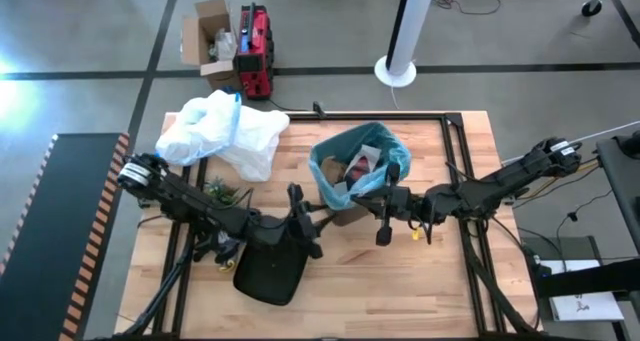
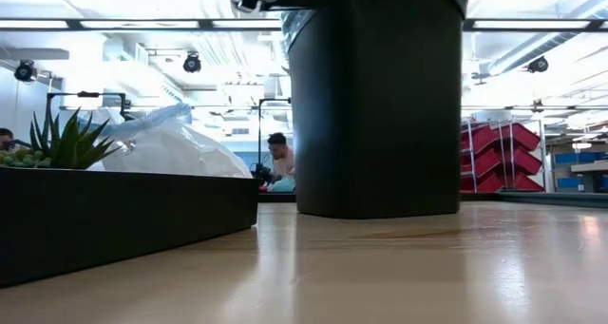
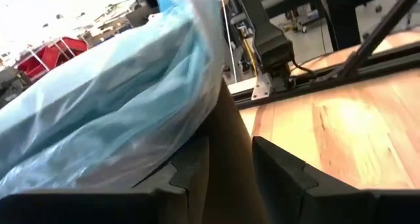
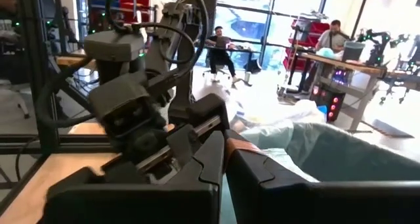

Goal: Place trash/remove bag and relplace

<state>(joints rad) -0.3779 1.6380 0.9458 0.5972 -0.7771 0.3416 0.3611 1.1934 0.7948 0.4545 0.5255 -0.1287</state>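
Observation:
The light-blue bag (image 1: 330, 171) lines an upright brown bin (image 1: 348, 216) at the table's middle, and its rim folds over the outside. Trash (image 1: 358, 166), brown paper and a printed wrapper, lies inside it. My left gripper (image 1: 322, 221) comes at the bin's near left side, and in its wrist view the bag (image 3: 118, 99) drapes above its fingers (image 3: 230, 178). My right gripper (image 1: 382, 213) is at the bin's near right side, fingers shut (image 4: 225, 152), facing the left gripper across the bin. The bag's rim (image 4: 315, 152) lies just beside it. My left gripper has the bin's brown outer wall (image 3: 226, 138) between its two fingers, just under the bag's overhang. It comes level from the table's left. The bin stands upright on the table. My right gripper has its shut tips at a brown edge of the bin (image 4: 244, 141); whether they touch it I cannot tell.
The bag-lined bin (image 1: 270, 271) stands at the table's middle, large in the low view (image 2: 380, 105). A white plastic bag (image 1: 225, 131) lies at the far left. A black tray with green plants (image 2: 95, 219) sits left. People sit in the room beyond (image 2: 278, 158).

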